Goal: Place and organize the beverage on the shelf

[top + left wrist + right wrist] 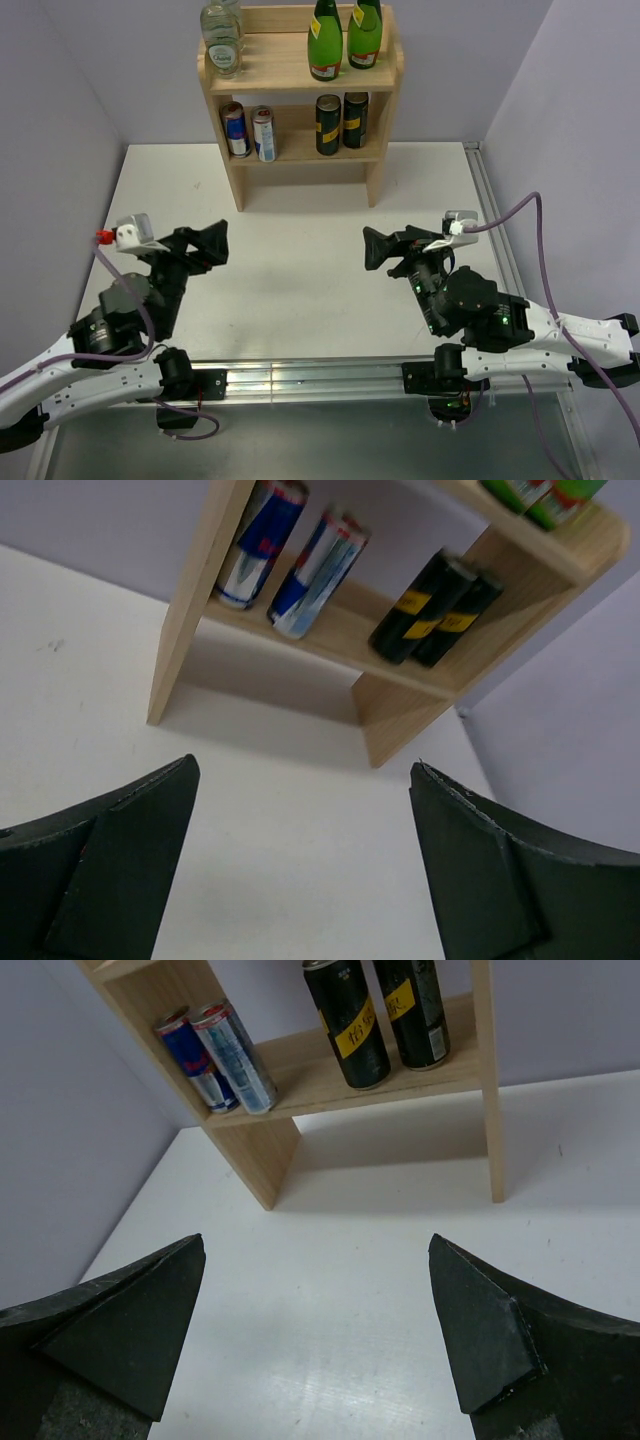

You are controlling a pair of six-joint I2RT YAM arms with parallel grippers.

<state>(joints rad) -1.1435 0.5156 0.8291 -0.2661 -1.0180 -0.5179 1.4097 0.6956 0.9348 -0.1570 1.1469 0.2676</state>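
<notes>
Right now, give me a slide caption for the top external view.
Left end effector and right end effector open, empty, facing the stocked shelf: bottles on top, cans below.

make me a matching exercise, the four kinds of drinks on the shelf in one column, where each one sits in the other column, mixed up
Things:
1. green bottles
2. clear bottles
3. black cans
4. blue and silver cans

Places on the shelf:
A. lower tier, left
B. top tier, right
C. lower tier, right
D. top tier, left

Pairs: 1-B, 2-D, 3-C, 4-A
</notes>
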